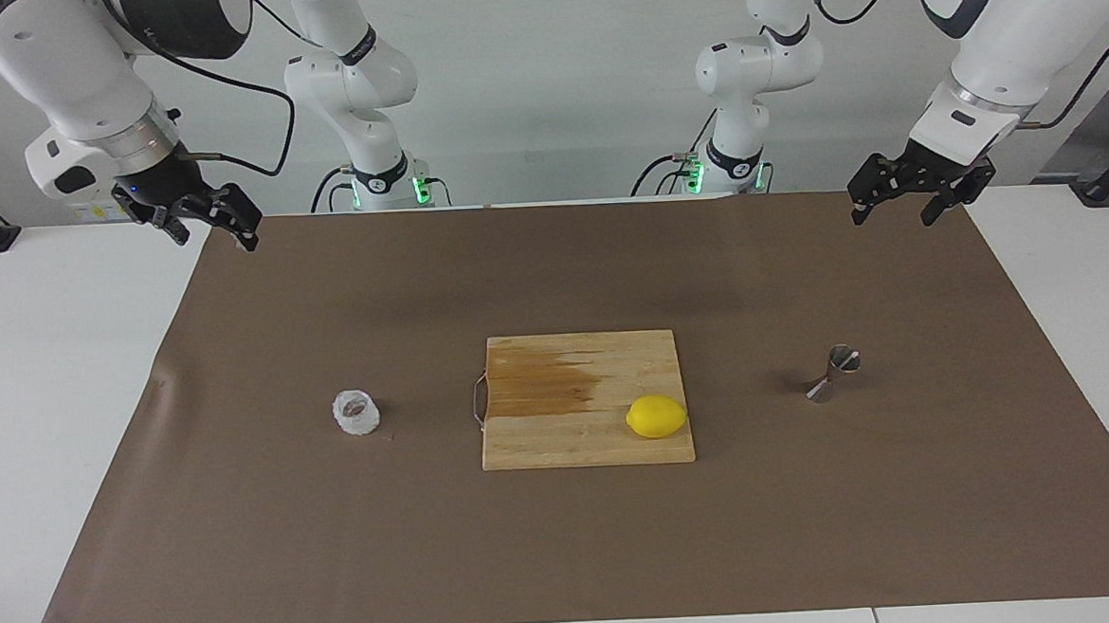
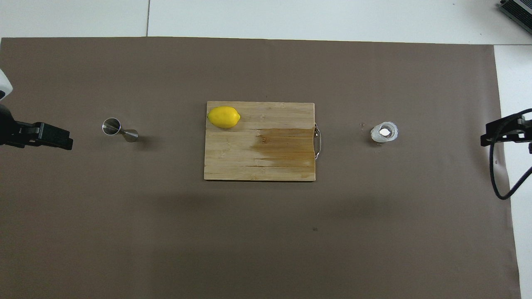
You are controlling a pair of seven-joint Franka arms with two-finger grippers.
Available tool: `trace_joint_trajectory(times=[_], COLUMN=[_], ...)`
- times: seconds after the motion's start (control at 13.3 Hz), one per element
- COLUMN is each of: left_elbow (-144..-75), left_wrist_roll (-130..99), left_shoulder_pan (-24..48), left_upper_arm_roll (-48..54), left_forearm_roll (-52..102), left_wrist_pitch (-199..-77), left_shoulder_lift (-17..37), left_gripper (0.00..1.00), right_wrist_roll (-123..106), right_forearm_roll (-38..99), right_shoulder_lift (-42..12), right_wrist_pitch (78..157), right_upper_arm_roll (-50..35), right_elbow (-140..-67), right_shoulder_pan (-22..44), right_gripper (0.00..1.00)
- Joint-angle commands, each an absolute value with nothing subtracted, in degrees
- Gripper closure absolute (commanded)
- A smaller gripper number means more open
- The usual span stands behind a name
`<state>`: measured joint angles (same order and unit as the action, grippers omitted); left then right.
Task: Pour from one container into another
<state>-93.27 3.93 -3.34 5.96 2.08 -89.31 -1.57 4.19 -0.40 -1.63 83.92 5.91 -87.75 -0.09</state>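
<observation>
One clear cup with whitish textured walls stands upright on the brown mat, toward the right arm's end of the desk. One steel jigger, hourglass-shaped, stands on the mat toward the left arm's end. Between them lies one wooden cutting board with a dark wet-looking stain and one metal handle on the edge facing the cup. One yellow lemon rests on the board, at its corner toward the jigger and farther from the robots.

Two arms wait. The left gripper hangs over the mat's edge at its own end, jaws spread wide and holding nothing. The right gripper hangs over the mat's edge at its end, jaws likewise spread and empty.

The desk is white, the brown mat covering most of it. A pale wall stands at the robots' backs, and black cables trail from both arms.
</observation>
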Motion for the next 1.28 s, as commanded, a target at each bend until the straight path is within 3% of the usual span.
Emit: trace_joint_trajectory(times=[0.0,0.83,1.2], left_elbow=[-95.36,-95.36,-102.65], left_wrist_roll=[4.92,2.65,-16.55], left_shoulder_pan=[-3.6,-4.56,-6.24], left_upper_arm_roll=[5.98,5.8,5.89], left_forearm_roll=[2.72,2.55,4.29], left_wrist_pitch=[-90.08,-89.91,-97.46], left_shoulder_lift=[-3.25,-3.87,-4.75], left_gripper=[0.0,0.0,0.0], right_wrist_roll=[4.83,4.83,4.83], right_forearm_roll=[0.97,0.88,0.88], right_shoulder_lift=[-1.32,-1.32,-1.41], right_wrist_pitch=[84.11,84.11,84.11], right_upper_arm_roll=[6.33,6.33,6.33], right_elbow=[-88.24,-88.24,-88.24], right_shoulder_pan=[0.18,0.18,0.18], right_gripper=[0.0,0.0,0.0])
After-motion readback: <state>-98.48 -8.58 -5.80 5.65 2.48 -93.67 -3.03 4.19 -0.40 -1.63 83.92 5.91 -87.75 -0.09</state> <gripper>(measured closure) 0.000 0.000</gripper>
